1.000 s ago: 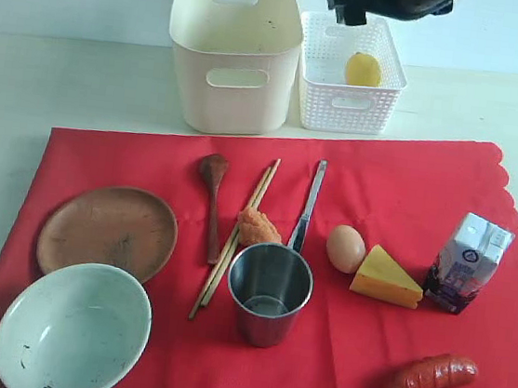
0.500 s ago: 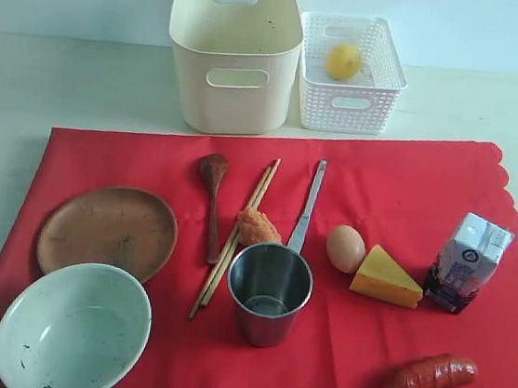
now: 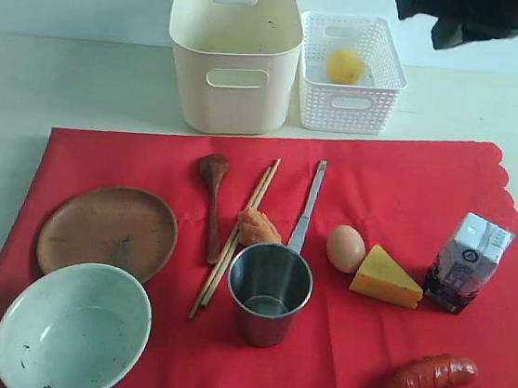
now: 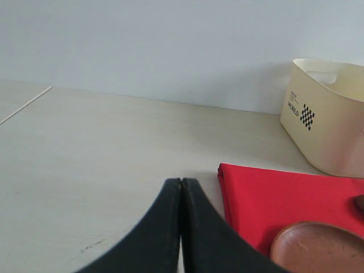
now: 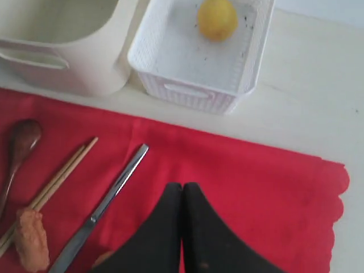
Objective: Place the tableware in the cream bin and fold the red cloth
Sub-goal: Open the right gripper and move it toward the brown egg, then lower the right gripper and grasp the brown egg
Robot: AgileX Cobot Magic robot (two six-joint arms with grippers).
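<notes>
The right gripper (image 5: pixel 182 187) is held shut and empty, high to the right of the tall cream plastic bin (image 3: pixel 230 78), so its fingers should be spread before the handleless steel cup (image 3: pixel 269 294), standing in front of that bin on the bright red scalloped cloth (image 3: pixel 409 192), is taken by the rim.

A pale wooden table (image 3: pixel 65 88) meets a plain light-grey wall (image 4: pixel 170 45).

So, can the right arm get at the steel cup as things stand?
Probably yes: the right claw hangs shut in the air, nothing covers the steel cup, and its rim lies bare. It would need to open first.
</notes>
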